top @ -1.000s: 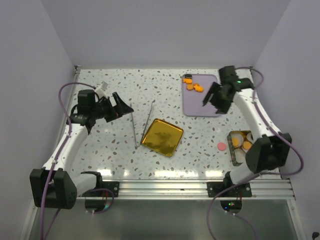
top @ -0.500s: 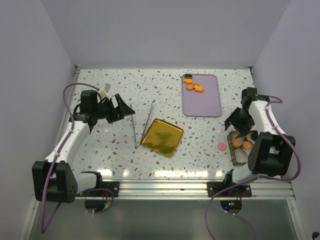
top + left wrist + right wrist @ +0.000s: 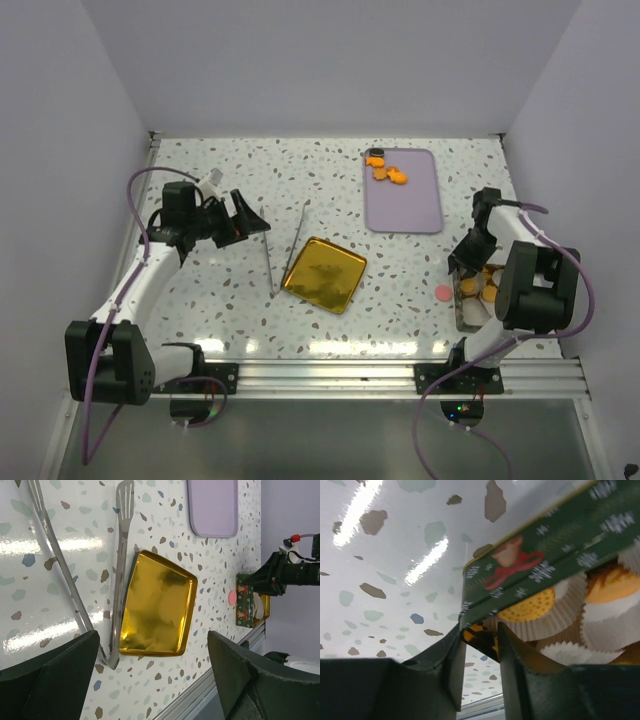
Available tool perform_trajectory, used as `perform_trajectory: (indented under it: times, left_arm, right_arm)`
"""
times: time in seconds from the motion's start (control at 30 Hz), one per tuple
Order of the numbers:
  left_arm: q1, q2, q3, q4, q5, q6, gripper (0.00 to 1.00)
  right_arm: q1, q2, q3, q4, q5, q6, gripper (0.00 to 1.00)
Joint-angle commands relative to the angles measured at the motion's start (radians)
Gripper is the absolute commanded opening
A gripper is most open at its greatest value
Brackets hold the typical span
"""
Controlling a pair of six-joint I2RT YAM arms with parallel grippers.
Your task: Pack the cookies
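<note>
Cookies, small flat round discs: a cluster of orange ones [image 3: 388, 173] is seen at the far left corner of a lilac rectangular plastic tray [image 3: 410, 205], with one black disc [image 3: 377, 152] at the tray's far edge beside them. More orange cookies [image 3: 527, 607] are seated in white pleated paper cups [image 3: 555, 617] inside a green tin box with a red-ribbon bell print and gold rim [image 3: 545, 545], set at the right near side of the speckled white worktop [image 3: 200, 290]. One pink disc [image 3: 443, 293] lies alone on the worktop, just left of the tin and apart from it. The right gripper [image 3: 479, 630] is lowered at the tin's far left corner; its jaws are drawn narrow with the corner of the tin wall lined up between them, and something orange and dark shows in the gap. Whether anything is gripped cannot be told. The left gripper [image 3: 248, 213] is held wide open above the left half of the worktop, touching nothing, its camera turned toward the centre. There a square gold metal tin lid [image 3: 323, 274] lies flat, and slotted steel tongs [image 3: 296, 240] lie spread beside it, one arm against the lid's left edge.
</note>
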Motion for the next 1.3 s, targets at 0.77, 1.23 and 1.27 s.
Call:
perform_trajectory:
  times: [0.77,1.23,1.27]
  left_arm:
    - [0.036,-0.011,0.019,-0.019,-0.008,0.05,0.94]
    - [0.078,0.015,0.07,-0.14,-0.189,0.085,0.94]
    - [0.079,0.021,0.085,-0.146,-0.214,0.093,0.94]
  right_arm:
    - [0.676,0.562,0.753,0.045,-0.196,0.288,0.13]
    - [0.76,0.731,1.037,0.008,-0.276,0.219,0.4]
    - [0.759,0.696,1.034,-0.016,-0.258,0.205,0.49]
